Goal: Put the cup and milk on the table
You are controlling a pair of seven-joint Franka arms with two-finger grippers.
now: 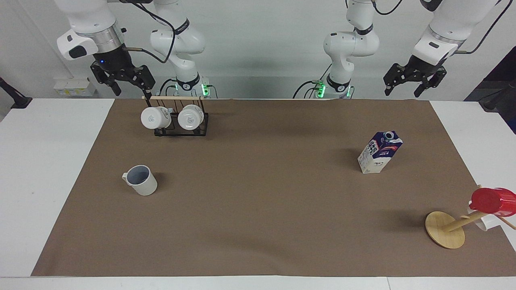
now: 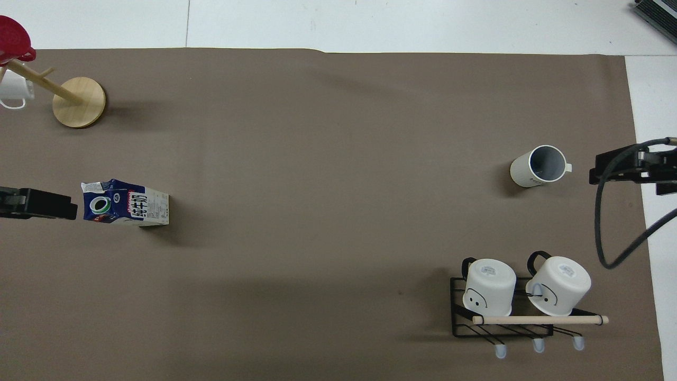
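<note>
The cup (image 1: 140, 180) (image 2: 539, 165), cream-white with a grey-blue inside, stands upright on the brown paper of the table (image 1: 40, 161) toward the right arm's end. The milk (image 1: 379, 152) (image 2: 125, 203), a blue and white carton with a white and green cap, stands upright toward the left arm's end. My right gripper (image 1: 131, 89) (image 2: 629, 169) hangs open and empty, high in the air above the cup's end of the table. My left gripper (image 1: 402, 92) (image 2: 39, 203) hangs open and empty, high above the table's edge by the robots. Neither touches anything.
A black wire rack (image 1: 181, 125) (image 2: 502, 317) with two white mugs and a wooden bar stands near the robots at the right arm's end. An upright wooden mug tree (image 1: 445, 229) (image 2: 79, 101) with a red cup (image 1: 492, 200) lies farthest from the robots at the left arm's end.
</note>
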